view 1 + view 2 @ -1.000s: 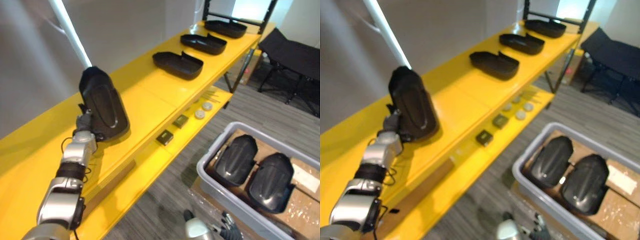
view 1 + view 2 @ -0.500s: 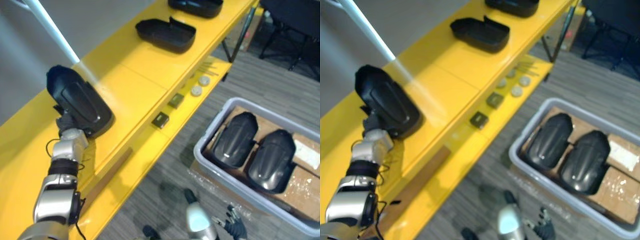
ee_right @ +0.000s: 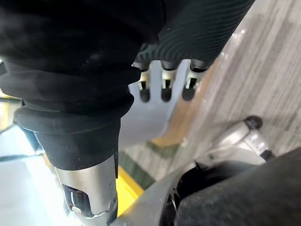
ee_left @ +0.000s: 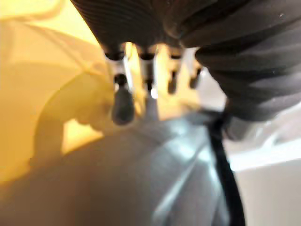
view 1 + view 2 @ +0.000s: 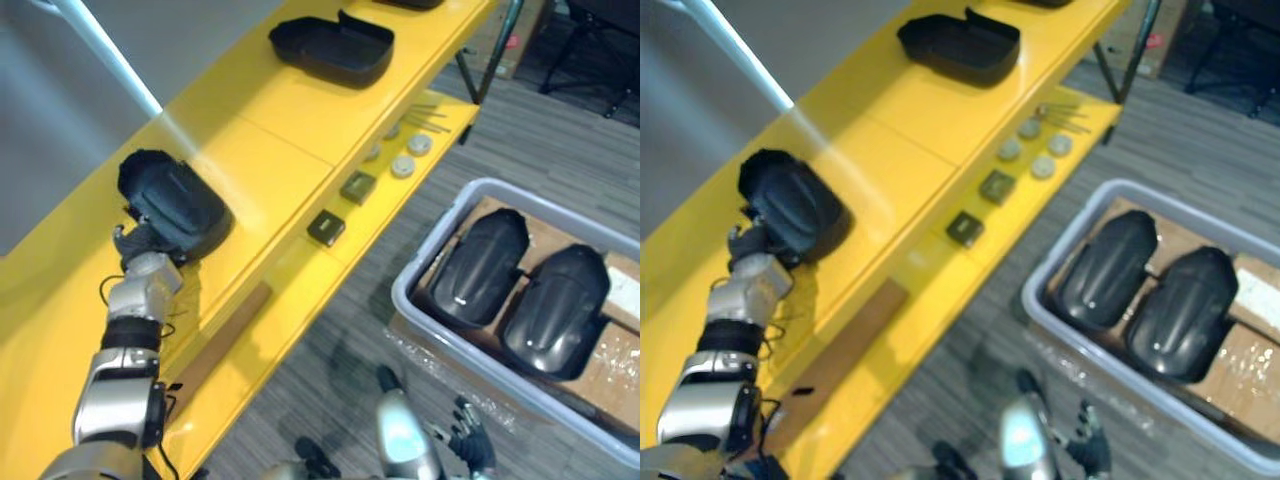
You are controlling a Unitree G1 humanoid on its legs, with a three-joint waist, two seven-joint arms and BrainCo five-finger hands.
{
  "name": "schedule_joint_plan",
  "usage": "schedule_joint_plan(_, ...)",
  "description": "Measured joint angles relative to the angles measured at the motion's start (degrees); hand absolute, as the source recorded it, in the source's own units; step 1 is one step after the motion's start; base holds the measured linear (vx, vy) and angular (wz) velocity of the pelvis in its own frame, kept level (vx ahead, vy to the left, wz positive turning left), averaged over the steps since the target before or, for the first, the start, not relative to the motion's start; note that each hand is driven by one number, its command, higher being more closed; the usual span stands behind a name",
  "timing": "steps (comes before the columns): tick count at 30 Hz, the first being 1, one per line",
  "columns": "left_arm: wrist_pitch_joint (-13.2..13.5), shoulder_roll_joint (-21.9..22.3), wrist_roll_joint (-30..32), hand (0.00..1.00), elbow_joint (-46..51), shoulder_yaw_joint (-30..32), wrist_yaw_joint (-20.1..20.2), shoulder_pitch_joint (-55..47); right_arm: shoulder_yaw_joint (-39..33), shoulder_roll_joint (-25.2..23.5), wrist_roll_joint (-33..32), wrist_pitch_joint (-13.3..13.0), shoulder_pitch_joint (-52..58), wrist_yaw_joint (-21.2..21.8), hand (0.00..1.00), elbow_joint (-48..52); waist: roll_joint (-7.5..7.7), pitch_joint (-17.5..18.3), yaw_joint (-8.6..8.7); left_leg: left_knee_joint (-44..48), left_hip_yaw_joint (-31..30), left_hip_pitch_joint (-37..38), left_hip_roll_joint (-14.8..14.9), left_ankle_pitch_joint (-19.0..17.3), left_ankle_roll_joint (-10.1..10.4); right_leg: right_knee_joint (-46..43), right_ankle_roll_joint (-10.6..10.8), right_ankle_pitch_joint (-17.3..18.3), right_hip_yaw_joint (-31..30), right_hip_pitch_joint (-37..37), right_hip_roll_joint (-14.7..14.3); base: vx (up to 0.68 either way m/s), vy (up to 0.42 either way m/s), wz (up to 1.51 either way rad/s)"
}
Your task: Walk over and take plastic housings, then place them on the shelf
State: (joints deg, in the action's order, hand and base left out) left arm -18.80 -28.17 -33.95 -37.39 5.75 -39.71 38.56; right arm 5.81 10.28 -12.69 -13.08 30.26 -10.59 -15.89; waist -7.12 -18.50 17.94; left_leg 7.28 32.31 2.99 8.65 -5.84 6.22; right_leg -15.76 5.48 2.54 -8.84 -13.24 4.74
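Black plastic housing (image 5: 175,205), dome up on yellow shelf (image 5: 290,120) at nine o'clock, placed to extend the row from second housing (image 5: 332,45) at twelve; left hand (image 5: 138,243) fingers apparently straight against its near end, steadying it; right hand (image 5: 468,450) slack-fingered, idle at six.

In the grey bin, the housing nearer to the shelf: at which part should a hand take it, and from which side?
Probably its far rounded end, from above. The housing lies dome up, and its long sides look blocked: the bin wall runs along one, the second housing lies close along the other. Bare cardboard past the far end leaves room to close on the rim.
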Motion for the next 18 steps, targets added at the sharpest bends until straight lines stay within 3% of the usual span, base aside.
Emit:
schedule_joint_plan(3, 0.2, 0.2, -1.4, 0.0, 0.0, 0.0, -1.8, -0.4, 0.1, 0.1, 0.0, 0.0, 0.5, -0.8, 0.0, 0.1, 0.0, 0.0, -0.13, 0.8, 0.1, 0.0, 0.2, -0.4, 0.0, -0.6, -0.1, 0.2, 0.0, 0.0, 0.0, 0.0, 0.0, 0.0)
schedule_joint_plan(7, 2.7, 0.9, -4.5, 0.0, 0.0, 0.3, -4.3, -0.4, 0.1, 0.1, 0.0, 0.0, 1.2, -1.0, 0.0, 0.8, 0.0, 0.0, -0.45, 1.2, 0.1, -0.1, 0.5, -0.6, 0.0, -0.7, -0.1, 0.2, 0.2, 0.1, 0.0, 0.0, 0.0, 0.0)
schedule_joint_plan(10, 6.7, 2.2, -6.9, 0.0, 0.0, 0.5, -7.3, -0.4, 0.7, 0.1, 0.0, -0.1, 1.7, -2.3, 0.0, 1.2, 0.01, 0.0, -0.6, 1.3, -0.1, -0.1, 0.6, -0.6, 0.0, -0.6, -0.1, 0.2, 0.6, 0.4, 0.0, -0.01, -0.003, 0.04)
schedule_joint_plan(14, 16.2, 2.3, -7.9, 0.0, 2.2, 2.1, -12.0, -0.3, 1.0, 0.1, 0.1, -0.5, 2.2, -3.2, 0.0, 1.3, 0.02, 0.0, -0.62, 1.6, -0.5, 0.1, 0.8, -0.6, 0.0, -0.4, -0.1, 0.2, 1.0, 1.1, 0.0, 0.01, 0.001, 0.05)
schedule_joint_plan(18, 19.1, 1.3, -2.6, 0.0, 4.7, 2.6, -15.9, 1.3, 0.5, 0.0, 0.4, -1.0, 2.2, -1.6, 0.0, -0.5, 0.12, 0.1, -0.49, 1.7, -1.4, 1.9, 1.0, -0.7, -0.1, 1.1, 0.0, 0.1, 2.2, 4.2, 0.1, 0.0, 0.011, 0.09)
